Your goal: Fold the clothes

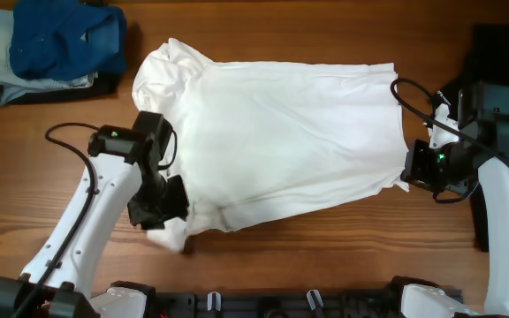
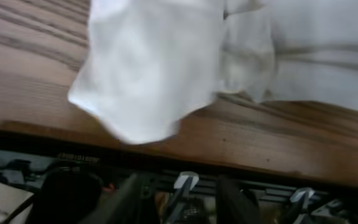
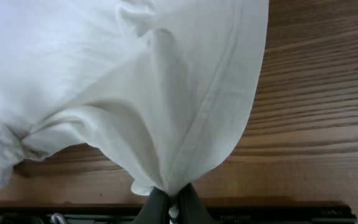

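Overhead, nearest the front edge of the wooden table [image 1: 325, 256], the left gripper [image 1: 159, 210] sits low over the near-left corner of the white shirt [image 1: 281, 132], where a loose flap of cloth, perhaps a sleeve, spills out from under it toward the table's edge. The left wrist view shows that same flap as a blurred white lobe falling toward the wood grain. This gripper is partly open, not clamped on the cloth but hovering over it. A little farther back on the opposite side, the right gripper [image 1: 411, 168] meets the shirt's right-hand hem. In the right wrist view its two dark fingers [image 3: 190, 208] are pressed together with a pinch of white fabric between them, and folds fan upward from that point along a stitched seam. Between the two arms the shirt lies spread across the middle of the table, plain white side up, mostly flat with soft wrinkles, its left end bunched and rounded, its right edge running nearly straight. At the far left corner, apart from the shirt, rests a pile of clothes [image 1: 51, 49]: a deep blue denim piece on top, paler denim under it, something dark at the bottom.
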`<state>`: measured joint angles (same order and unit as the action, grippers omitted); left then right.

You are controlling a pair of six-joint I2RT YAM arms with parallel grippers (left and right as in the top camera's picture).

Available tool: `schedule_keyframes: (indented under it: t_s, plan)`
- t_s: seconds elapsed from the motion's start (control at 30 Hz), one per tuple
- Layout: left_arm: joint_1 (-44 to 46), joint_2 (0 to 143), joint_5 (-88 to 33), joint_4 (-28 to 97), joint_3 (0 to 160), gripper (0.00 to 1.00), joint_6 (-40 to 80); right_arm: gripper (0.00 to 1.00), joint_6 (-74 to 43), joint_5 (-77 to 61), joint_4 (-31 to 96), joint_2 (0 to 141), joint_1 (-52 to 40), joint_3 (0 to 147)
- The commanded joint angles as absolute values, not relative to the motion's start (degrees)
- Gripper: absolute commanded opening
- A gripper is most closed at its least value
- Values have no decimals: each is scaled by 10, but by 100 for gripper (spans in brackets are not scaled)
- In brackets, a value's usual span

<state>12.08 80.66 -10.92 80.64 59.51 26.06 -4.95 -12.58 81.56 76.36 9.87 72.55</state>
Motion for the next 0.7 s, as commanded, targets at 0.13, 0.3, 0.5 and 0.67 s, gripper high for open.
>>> schedule_keyframes:
  t_s: [0.13, 0.3, 0.5, 0.67]
  plan:
    - [121, 799, -138, 791, 588, 66, 264, 27, -56, -103, 807, 754, 102, 726]
    - [121, 799, -142, 713, 588, 78, 263, 59, -43, -105, 764, 754, 102, 726]
    - [121, 799, -141, 485, 598, 82, 229, 73, -15, -184, 615, 757, 102, 729]
    - [89, 841, -141, 312, 674, 78, 195, 75, 16, -194, 530, 823, 101, 764]
